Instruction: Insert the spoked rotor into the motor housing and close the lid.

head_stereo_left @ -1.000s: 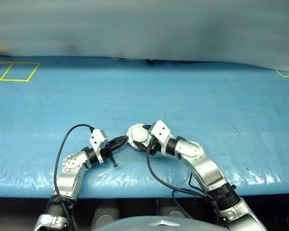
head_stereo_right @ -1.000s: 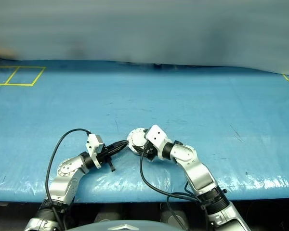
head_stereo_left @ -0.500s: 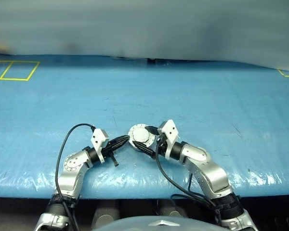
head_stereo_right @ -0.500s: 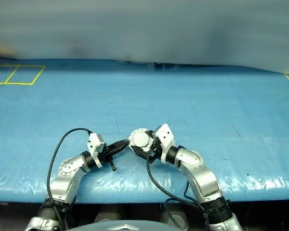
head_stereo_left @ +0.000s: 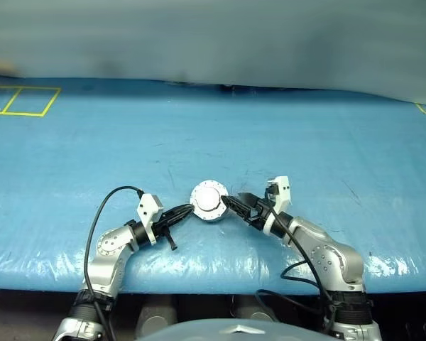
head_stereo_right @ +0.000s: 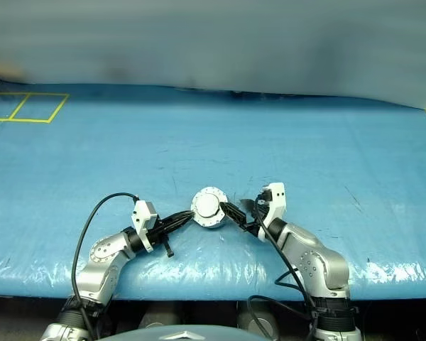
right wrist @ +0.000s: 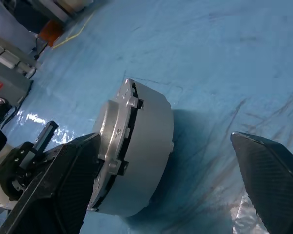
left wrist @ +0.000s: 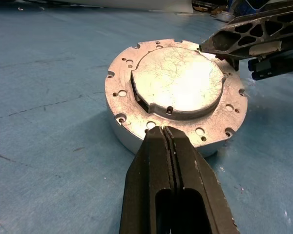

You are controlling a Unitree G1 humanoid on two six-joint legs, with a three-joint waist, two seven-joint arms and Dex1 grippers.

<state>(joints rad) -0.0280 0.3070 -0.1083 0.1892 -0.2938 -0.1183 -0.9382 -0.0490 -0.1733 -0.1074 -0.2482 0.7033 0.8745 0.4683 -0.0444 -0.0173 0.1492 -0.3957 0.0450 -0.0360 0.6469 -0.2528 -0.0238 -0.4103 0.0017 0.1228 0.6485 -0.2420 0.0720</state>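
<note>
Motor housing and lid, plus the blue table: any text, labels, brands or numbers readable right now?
None readable.
Lid: bare scratched metal, no marking.
Motor housing: plain grey side wall, no label.
Table: only yellow taped lines, no lettering.

A round grey motor housing [left wrist: 136, 134] rests on a blue table surface [left wrist: 44, 97], its lid [left wrist: 178, 80] closed on top, showing a raised circle. The left gripper [left wrist: 167, 134], fingers pressed together, touches the lid's rim at six o'clock. The right gripper's finger [left wrist: 254, 31] reaches in at two o'clock.
</note>
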